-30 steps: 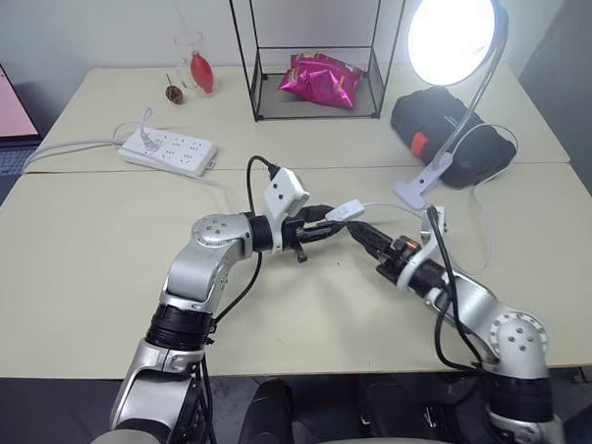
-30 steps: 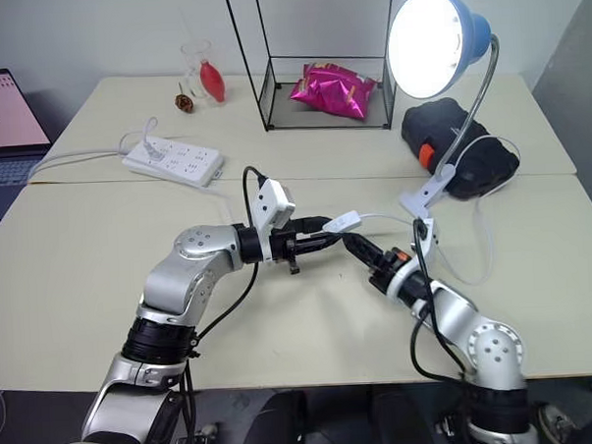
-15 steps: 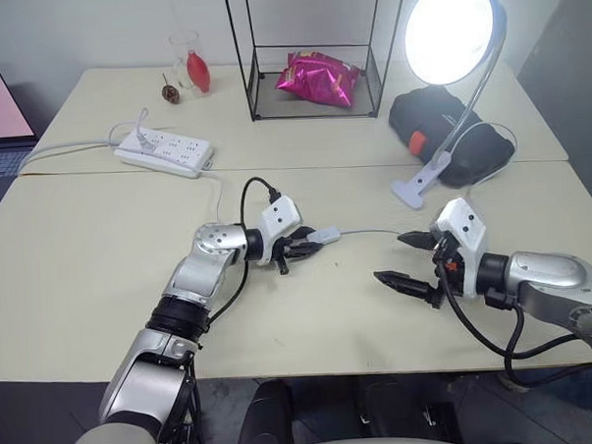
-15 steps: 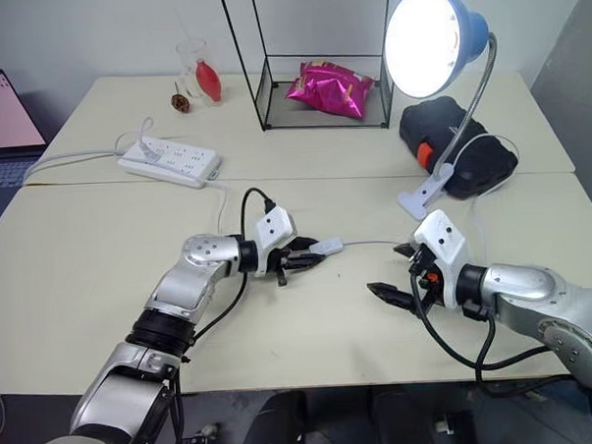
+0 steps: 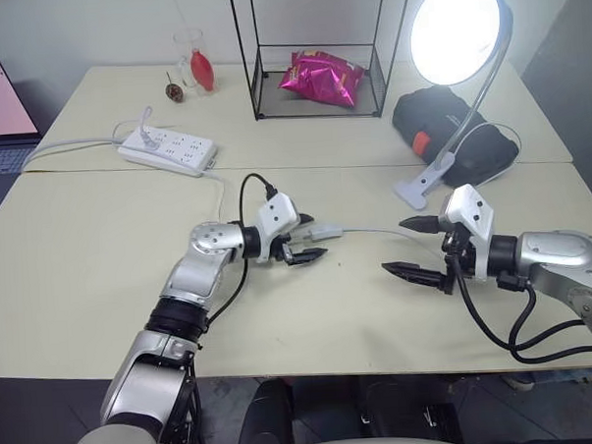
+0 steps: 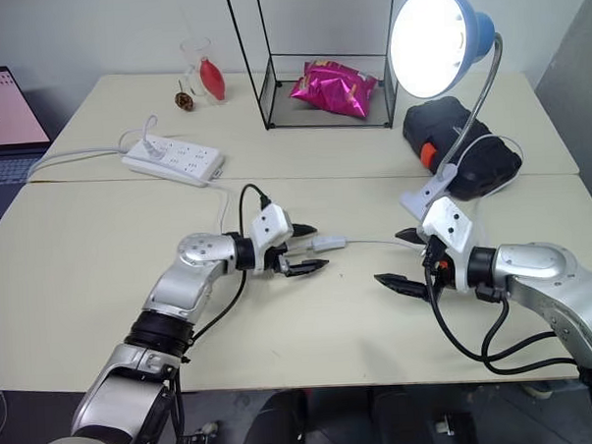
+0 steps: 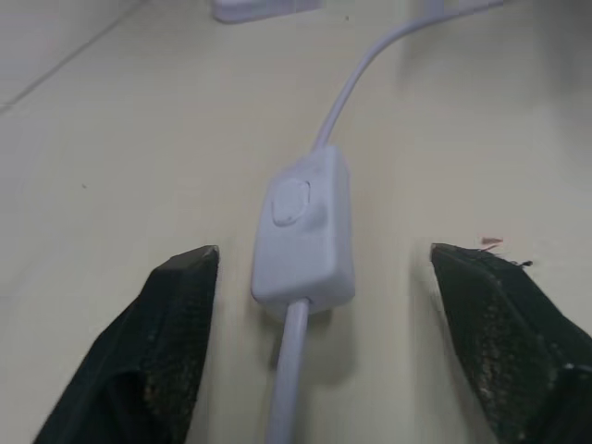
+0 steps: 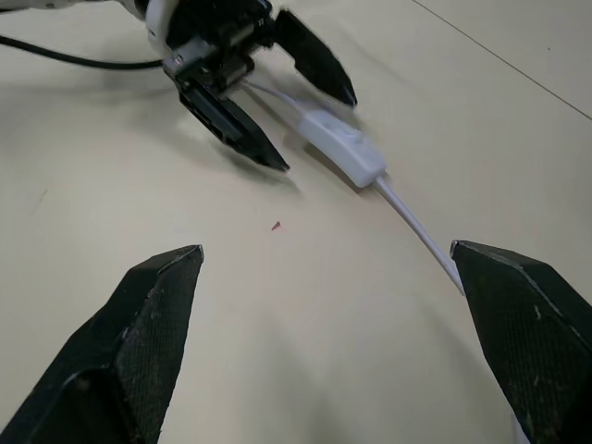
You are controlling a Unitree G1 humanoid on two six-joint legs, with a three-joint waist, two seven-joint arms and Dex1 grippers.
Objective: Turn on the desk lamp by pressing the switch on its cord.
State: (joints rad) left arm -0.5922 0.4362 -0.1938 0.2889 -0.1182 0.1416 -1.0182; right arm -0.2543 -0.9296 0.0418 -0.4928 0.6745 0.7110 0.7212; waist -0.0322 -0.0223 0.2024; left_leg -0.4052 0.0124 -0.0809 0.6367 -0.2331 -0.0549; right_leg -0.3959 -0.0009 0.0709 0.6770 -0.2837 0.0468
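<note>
Lamp (image 5: pixel 457 28) is lit, so pressing looks done: both hands (image 6: pixel 299 249) (image 5: pixel 412 246) gape empty beside the switch (image 7: pixel 303 225), just back away.

No legible text, labels or numbers anywhere; print on the pink bag (image 5: pixel 319 80) was too small to read.

switch (image 6: pixel 328 244) sits on the table (image 6: pixel 72 271) between both grippers, desk lamp (image 6: pixel 436 54) behind on the right.
</note>
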